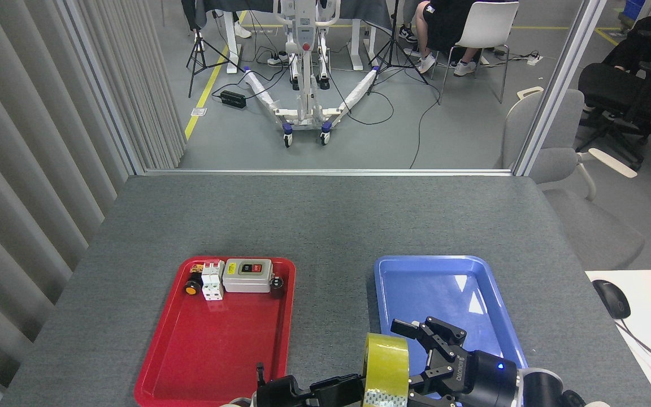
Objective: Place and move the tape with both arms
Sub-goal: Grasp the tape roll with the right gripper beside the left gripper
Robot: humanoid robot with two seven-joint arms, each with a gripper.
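The tape (385, 367) is held in the air above the near edge of the table (325, 220) between our two end effectors: left end effector (337, 390) looks closed on its left face, right end effector (424, 353) fingers spread open just beside its right. We judge it light, rigid, with a slick film, so best pinched through the core or across the flat faces. Blue tray (475, 268) sits just beyond, red tray (170, 345) with switchgear to the left; nothing blocks.
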